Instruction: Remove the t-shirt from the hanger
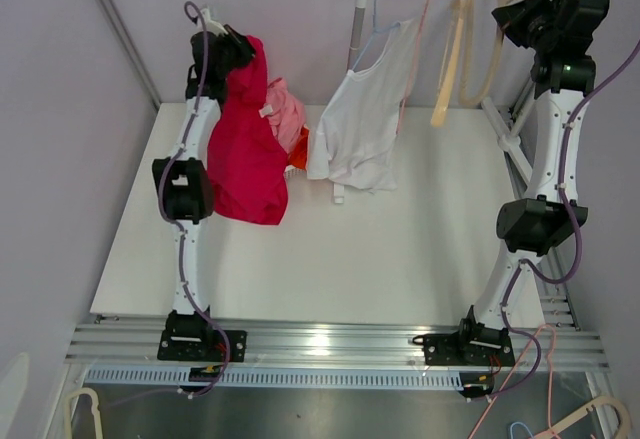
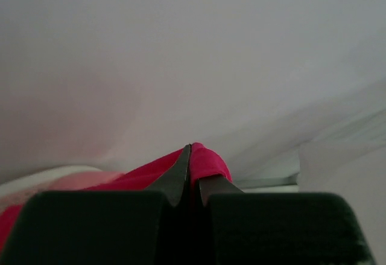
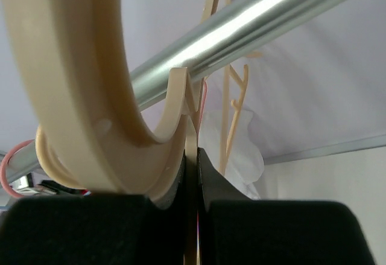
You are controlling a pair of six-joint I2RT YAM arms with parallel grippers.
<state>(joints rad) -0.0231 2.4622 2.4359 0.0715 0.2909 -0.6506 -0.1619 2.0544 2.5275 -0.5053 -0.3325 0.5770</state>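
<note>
— T-shirt (image 1: 248, 154) first: what has hold of it?

— The left gripper (image 2: 192, 168). Its jaws are pressed together on a fold of the red cloth, with a small hump of fabric bulging past the tips. A pinch that near the edge lets the rest of the cloth hang free below the hand.

— And where does the cloth go from there?

— It hangs from the raised hand at the far left of the table (image 1: 400, 259), draped beside the left arm, with its lower hem near the tabletop or on it. I see no hanger inside it, though the folds could hide one. My reading is that it is already off.

— So what is the other hand doing?

— The right gripper (image 3: 193, 156) is up at the rail (image 3: 241, 29), jaws closed on a thin strip of the cream hanger (image 3: 78, 96), close to where it hooks over the bar. I take that grip as a brace, so the hanger cannot swing or slip off the bar. The two hands are well apart.

— Anything else out there?

— A white garment (image 1: 365, 129) hangs from the rail between the arms, its lower edge reaching the table. A pink garment (image 1: 285, 109) lies just behind the red one. More cream hangers dangle near the right hand. What seems left is setting the t-shirt down and letting go of it.
</note>
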